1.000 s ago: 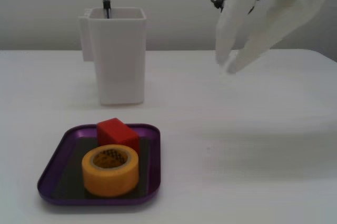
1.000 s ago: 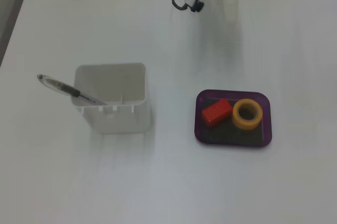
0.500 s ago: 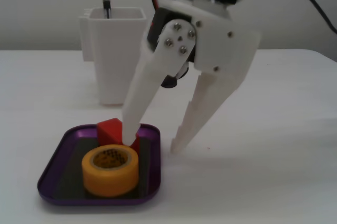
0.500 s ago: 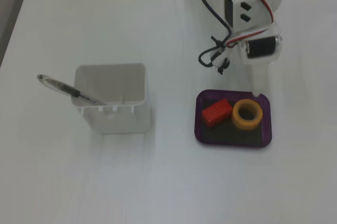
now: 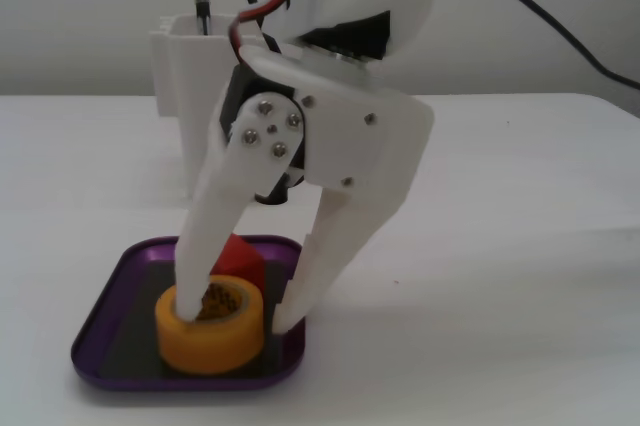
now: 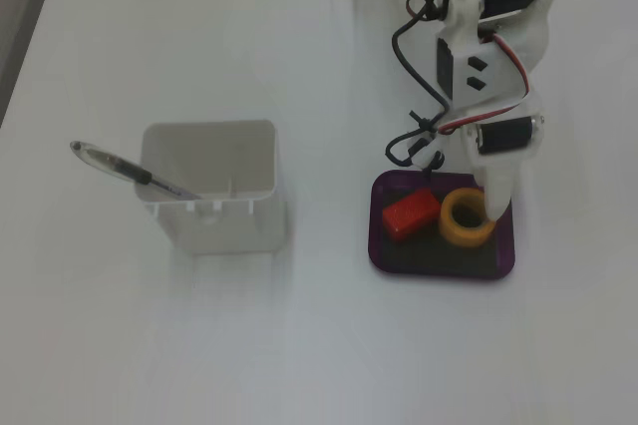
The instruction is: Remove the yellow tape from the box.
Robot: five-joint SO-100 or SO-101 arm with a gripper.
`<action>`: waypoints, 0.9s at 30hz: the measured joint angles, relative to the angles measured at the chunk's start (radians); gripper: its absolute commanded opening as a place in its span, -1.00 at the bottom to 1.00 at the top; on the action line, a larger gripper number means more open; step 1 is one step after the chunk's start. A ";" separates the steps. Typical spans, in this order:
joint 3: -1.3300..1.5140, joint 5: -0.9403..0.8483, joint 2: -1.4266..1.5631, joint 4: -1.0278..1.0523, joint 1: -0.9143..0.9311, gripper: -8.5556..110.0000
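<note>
Yellow tape [image 5: 209,331] is still in the box [image 5: 110,302], so the removal is not done; you are at the grasp stage.

Tabletop [image 5: 500,246]: white, bare around the box. Arm [image 6: 485,66]: comes down from the far edge toward the box in the higher fixed view.

White container [image 5: 222,106]: stands behind the box in the low fixed view, well apart from it, with a pen [image 6: 130,172] leaning in it.

Box: purple tray, dark floor, sitting flat. Inside it, a red block [image 6: 410,213] lies just beside the tape; from the low view the block is behind the tape.

Claw [image 5: 235,314]: partly open, not yet closed. One finger dips into the tape's hollow core; the other stands outside the roll's wall, toward the box's near corner. The wall sits between them. You hold nothing so far, judging by the gap.

Tape: flat on the box floor, near its front rim in the low view.

Left to do: close on the wall, lift clear of the rim, set down outside the box.
</note>
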 measured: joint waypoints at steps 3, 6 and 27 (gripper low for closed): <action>-0.002 0.000 -0.002 0.000 0.000 -0.60; -0.002 0.000 -0.002 0.000 0.000 -0.60; -0.002 -0.021 -0.002 0.005 0.058 -0.60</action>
